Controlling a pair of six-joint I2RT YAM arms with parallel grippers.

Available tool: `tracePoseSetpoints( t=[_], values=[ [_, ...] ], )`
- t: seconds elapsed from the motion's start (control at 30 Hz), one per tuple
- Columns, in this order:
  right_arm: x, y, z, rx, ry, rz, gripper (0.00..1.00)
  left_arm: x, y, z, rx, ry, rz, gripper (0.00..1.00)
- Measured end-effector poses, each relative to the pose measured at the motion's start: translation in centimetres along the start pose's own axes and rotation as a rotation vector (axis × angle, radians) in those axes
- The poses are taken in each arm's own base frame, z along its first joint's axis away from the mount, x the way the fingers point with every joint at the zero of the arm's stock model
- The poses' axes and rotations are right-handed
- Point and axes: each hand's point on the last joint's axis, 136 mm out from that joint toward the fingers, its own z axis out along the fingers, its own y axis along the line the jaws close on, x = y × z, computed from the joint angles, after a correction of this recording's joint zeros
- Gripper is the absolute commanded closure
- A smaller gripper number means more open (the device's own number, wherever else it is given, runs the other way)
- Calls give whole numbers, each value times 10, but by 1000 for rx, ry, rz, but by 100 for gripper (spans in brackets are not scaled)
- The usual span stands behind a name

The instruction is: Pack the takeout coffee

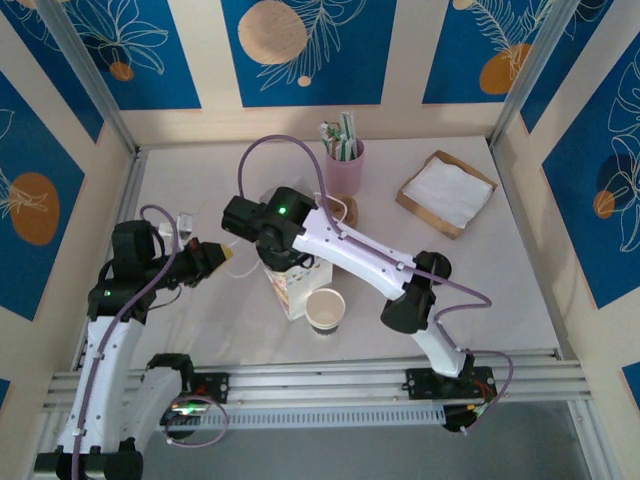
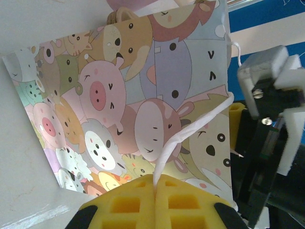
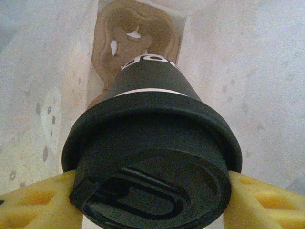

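Bright, even overhead light, faint soft shadows on the pale worktop (image 1: pixel 200 170), wrist close-ups slightly blurred, takeout coffee (image 3: pixel 152 157) dark and soft-focused near the lens

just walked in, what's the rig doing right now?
The left pincer is shut on the white cord handle of the cartoon-animal paper bag. The right pincer grips the takeout coffee at its black lid, inside the bag, over the brown cardboard carrier. I cannot tell if it is seated.

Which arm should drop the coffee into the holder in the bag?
Right. The right claw grips the lidded coffee inside the bag, above the brown carrier. The left claw is shut on the bag's string handle.
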Motion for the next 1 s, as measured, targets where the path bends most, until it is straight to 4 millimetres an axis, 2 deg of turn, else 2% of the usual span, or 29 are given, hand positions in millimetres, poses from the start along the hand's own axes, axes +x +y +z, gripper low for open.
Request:
tracePoseSetpoints(
  t=[0.37,0.57,0.7,1.0],
  values=[
    [-15,2,-26,-4,-109,-6,40,1,5,2,-9,4,-9,100],
    [-15,4,-29,-3,-119,-19,40,2,6,2,-12,4,-11,100],
    [-13,6,-26,-9,-104,-21,40,2,6,2,-12,4,-11,100],
    [5,3,4,16,14,-7,41,2,6,2,-12,4,-11,100]
  ],
)
